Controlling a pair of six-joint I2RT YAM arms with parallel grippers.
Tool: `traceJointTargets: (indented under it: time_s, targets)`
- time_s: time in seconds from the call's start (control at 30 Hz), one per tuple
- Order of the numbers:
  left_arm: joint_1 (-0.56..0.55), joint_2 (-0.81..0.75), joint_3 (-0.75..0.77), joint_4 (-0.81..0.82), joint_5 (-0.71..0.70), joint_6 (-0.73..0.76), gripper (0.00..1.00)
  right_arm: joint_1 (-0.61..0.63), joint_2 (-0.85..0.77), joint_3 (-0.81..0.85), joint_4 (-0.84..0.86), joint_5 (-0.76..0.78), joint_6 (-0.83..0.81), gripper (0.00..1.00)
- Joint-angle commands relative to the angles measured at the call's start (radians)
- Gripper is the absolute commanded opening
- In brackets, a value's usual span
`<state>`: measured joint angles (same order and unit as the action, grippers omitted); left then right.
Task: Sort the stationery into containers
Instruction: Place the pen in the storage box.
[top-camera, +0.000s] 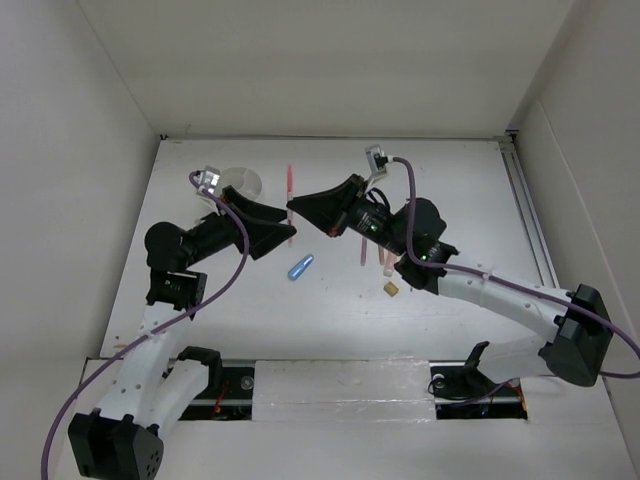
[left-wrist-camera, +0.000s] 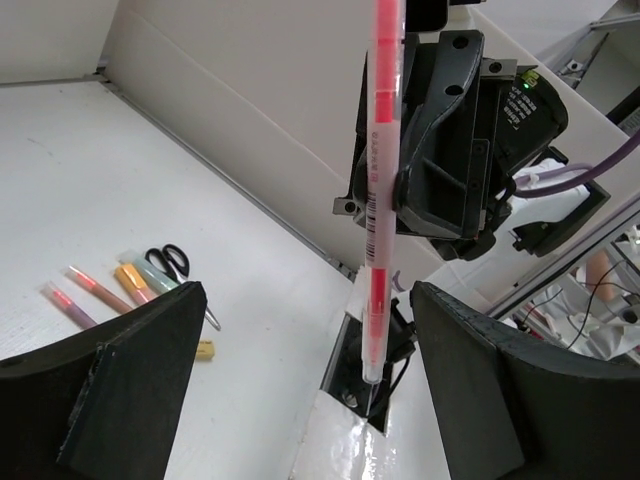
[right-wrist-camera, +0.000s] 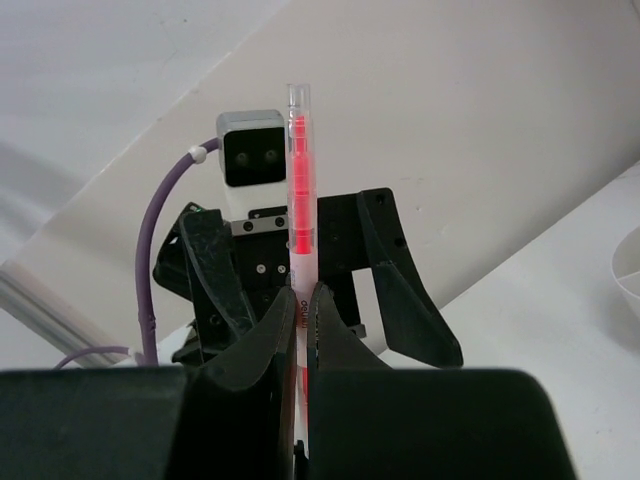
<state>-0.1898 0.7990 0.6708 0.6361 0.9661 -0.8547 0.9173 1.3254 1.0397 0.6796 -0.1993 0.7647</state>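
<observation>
A thin red pen (top-camera: 290, 185) is held level above the table, and my right gripper (top-camera: 293, 209) is shut on its clear barrel (right-wrist-camera: 299, 180). My left gripper (top-camera: 288, 234) faces it with its jaws open on either side of the pen's near end (left-wrist-camera: 375, 300), touching neither side. The round white divided cup (top-camera: 241, 182) stands at the back left, just behind the left gripper. On the table lie a blue capsule (top-camera: 301, 267), a tan eraser cube (top-camera: 390, 289), pink pens (top-camera: 362, 255), highlighters (left-wrist-camera: 137, 279) and black-handled scissors (left-wrist-camera: 168, 260).
White walls close the table in at the back and on both sides. A metal rail (top-camera: 525, 215) runs along the right edge. The arm bases and a shiny taped strip (top-camera: 340, 385) line the near edge. The right arm's body (top-camera: 420, 235) stretches over the loose pens.
</observation>
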Motion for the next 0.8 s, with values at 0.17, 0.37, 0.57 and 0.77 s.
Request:
traceJointTargets:
  time_s: [0.17, 0.37, 0.57, 0.77]
  targets:
    - [-0.002, -0.026, 0.001, 0.079, 0.011, 0.005, 0.67, 0.041, 0.044, 0.059, 0.057, -0.023, 0.015, 0.00]
    - [-0.002, -0.026, 0.001, 0.060, -0.020, 0.025, 0.34, 0.051, 0.044, 0.059, 0.066, -0.032, 0.015, 0.00]
    - [-0.002, -0.026, 0.021, 0.022, -0.030, 0.036, 0.12, 0.060, 0.055, 0.049, 0.066, -0.032, 0.015, 0.00]
    - [-0.002, -0.026, 0.041, -0.026, -0.072, 0.059, 0.00, 0.060, 0.064, 0.049, 0.066, -0.042, 0.024, 0.00]
